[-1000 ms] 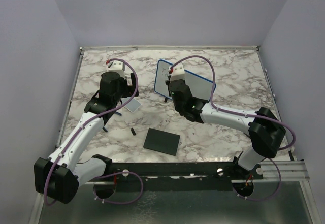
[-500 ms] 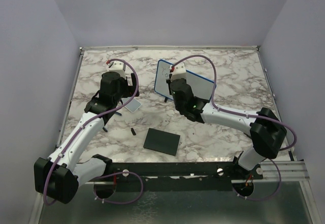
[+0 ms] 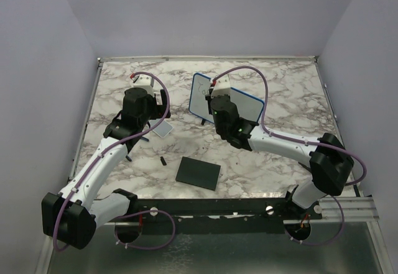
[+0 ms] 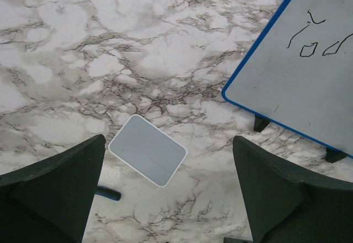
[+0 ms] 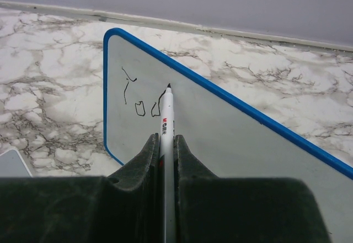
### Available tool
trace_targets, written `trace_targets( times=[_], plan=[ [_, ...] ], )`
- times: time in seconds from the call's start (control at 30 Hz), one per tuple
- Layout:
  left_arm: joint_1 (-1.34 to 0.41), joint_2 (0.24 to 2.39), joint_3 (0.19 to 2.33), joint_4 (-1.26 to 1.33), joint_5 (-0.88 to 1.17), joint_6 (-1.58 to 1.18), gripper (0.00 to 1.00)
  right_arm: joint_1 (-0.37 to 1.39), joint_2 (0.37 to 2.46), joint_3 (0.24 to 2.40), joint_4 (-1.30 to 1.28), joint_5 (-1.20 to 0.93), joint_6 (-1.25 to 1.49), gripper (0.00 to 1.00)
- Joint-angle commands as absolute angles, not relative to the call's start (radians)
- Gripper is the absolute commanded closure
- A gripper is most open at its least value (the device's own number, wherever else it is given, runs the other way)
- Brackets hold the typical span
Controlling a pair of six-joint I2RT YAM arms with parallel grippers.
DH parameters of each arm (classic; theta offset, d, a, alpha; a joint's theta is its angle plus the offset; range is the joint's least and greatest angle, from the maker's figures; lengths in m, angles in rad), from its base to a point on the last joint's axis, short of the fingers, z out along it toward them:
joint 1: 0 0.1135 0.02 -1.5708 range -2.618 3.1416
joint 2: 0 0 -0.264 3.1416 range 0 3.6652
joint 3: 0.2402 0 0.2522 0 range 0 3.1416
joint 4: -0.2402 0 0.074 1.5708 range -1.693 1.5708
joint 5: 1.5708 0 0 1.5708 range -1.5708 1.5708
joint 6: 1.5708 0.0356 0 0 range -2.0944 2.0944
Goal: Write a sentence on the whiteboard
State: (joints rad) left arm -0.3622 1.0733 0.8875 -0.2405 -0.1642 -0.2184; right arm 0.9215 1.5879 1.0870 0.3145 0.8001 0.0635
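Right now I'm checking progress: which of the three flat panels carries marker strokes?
The blue-rimmed whiteboard, standing tilted; the black pad and grey tile lie flat, bare.

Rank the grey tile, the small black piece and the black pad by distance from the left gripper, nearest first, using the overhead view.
From the left gripper:
1. grey tile, right beside its fingers.
2. small black piece, farther toward the arm bases.
3. black pad, right of that piece; its near corner is only slightly farther.
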Motion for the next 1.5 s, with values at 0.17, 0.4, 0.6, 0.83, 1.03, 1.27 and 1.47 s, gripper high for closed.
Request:
trace_targets(
  times=[0.17,0.4,0.6,0.83,1.03,1.27,1.47],
  plan=[
    [-0.368,1.051,0.877,-0.229,-0.153,-0.206,0.01,0.917,1.597,1.059,0.264,0.79,0.122,1.0],
    [-0.368,1.049,0.877,-0.229,-0.153,-0.206,0.01,0.917,1.601,1.045,0.24,0.773,0.138,1.0],
    [-0.368,1.048,0.877,-0.228,-0.153,-0.207,0.01,0.917,1.613,1.047,0.221,0.758,0.147,1.0],
    [-0.368,1.046,0.877,-0.228,-0.153,-0.206,0.01,0.917,1.619,1.045,0.2,0.753,0.156,1.0],
    [-0.368,1.046,0.877,-0.228,-0.154,-0.206,0.01,0.917,1.609,1.036,0.185,0.756,0.167,1.0],
    [-0.368,1.046,0.877,-0.228,-0.155,-0.206,0.01,0.917,1.589,1.024,0.178,0.765,0.172,1.0],
    [-0.368,1.046,0.877,-0.228,-0.155,-0.207,0.01,0.917,1.579,1.025,0.176,0.759,0.17,1.0]
  ],
)
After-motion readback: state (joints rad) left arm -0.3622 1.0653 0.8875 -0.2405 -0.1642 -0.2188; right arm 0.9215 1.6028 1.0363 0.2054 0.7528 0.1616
